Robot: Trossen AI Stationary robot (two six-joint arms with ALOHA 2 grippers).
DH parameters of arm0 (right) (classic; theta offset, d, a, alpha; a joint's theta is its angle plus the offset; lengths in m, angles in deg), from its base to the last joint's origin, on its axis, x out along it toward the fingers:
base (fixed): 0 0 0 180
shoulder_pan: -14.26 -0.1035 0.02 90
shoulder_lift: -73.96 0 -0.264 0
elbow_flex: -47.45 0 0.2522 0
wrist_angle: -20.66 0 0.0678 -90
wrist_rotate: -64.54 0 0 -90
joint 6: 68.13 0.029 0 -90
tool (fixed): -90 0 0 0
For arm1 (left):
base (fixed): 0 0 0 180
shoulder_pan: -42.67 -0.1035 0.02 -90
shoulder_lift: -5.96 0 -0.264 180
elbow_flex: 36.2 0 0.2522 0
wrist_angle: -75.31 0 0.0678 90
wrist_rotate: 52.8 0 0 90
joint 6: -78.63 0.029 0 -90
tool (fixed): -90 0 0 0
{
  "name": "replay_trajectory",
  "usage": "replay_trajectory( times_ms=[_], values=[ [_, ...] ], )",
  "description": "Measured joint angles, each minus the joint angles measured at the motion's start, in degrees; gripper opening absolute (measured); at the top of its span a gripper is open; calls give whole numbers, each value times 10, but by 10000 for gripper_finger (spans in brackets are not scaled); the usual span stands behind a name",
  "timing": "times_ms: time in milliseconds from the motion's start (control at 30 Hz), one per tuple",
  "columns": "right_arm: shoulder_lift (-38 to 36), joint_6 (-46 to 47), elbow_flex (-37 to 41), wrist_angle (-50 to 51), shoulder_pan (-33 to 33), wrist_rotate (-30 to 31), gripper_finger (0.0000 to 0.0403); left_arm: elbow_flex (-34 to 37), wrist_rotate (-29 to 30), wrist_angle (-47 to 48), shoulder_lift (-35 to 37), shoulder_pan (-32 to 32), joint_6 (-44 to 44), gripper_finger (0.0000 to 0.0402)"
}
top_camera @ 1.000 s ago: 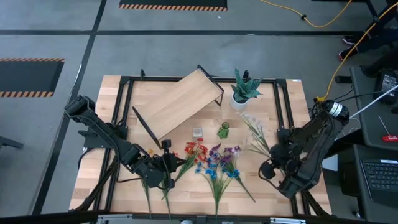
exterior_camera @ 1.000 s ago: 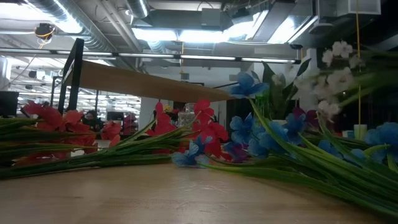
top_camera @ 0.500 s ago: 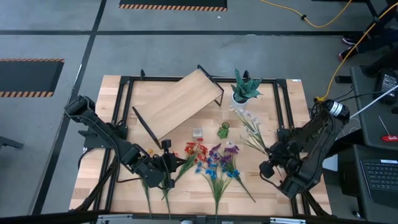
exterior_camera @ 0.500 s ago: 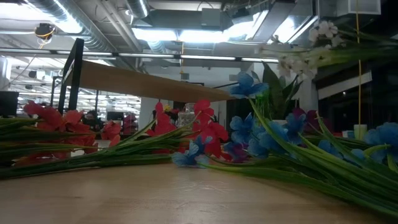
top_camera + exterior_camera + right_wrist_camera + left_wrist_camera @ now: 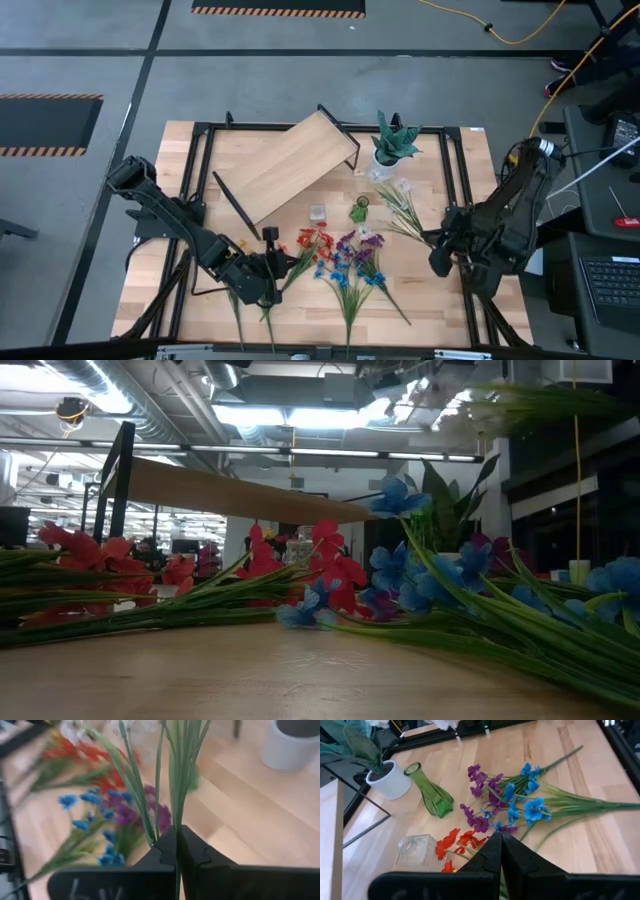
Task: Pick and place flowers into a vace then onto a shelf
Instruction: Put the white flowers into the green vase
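across the wood-plank tabletop, seen from above with twelve o'clock at the far edge, the biggest thing is the shelf, lying askew from about ten toward twelve o'clock with its black legs showing; nothing stands on it. at one o'clock sits the spiky potted plant in its white pot, which has no part in the job.

next in size, the flowers on the table lie flat in a loose fan from six toward the centre: red and orange sprays, then purple and blue, stems pointing to six. the white spray is the one in play, at about three o'clock from centre, its blooms reaching toward the plant. the right gripper, out at four o'clock, is clenched on this spray's green stems, and in the low view it rides high above the table.

the left gripper hangs at seven o'clock over the red stems, its fingers pressed together; it seems to hold nothing.

smallest, near the centre, the green vase stands upright beside a clear glass jar.

by my reading the task has barely begun: no stem is in the vase, and the shelf step is untouched.
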Motion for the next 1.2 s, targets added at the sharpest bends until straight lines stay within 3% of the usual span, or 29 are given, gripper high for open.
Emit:
replay_trajectory(
  times_ms=[167, 300, 500, 700, 967, 1100, 1200],
  values=[
    [-74, -95, 75, -100, 11, 65, 0, 0, 0, -12, 0, 0, 0, 3],
    [-110, -228, 118, -210, 28, 121, 0, 0, 0, -13, 0, -4, 0, 3],
    [-137, -452, 151, -376, 83, 123, 0, 0, 1, -34, 0, -20, 23, 3],
    [-162, -721, 187, -585, 162, 13, 0, 0, 0, -57, 1, -33, 25, 3],
    [-216, -977, 269, -850, 263, -104, 0, 0, 5, -70, 1, -33, 24, 3],
    [-221, -1060, 310, -984, 309, -191, 0, 0, 12, -70, 1, -33, 19, 3],
    [-221, -1071, 330, -1026, 346, -202, 0, 0, 19, -70, 1, -33, -2, 3]
  ],
)
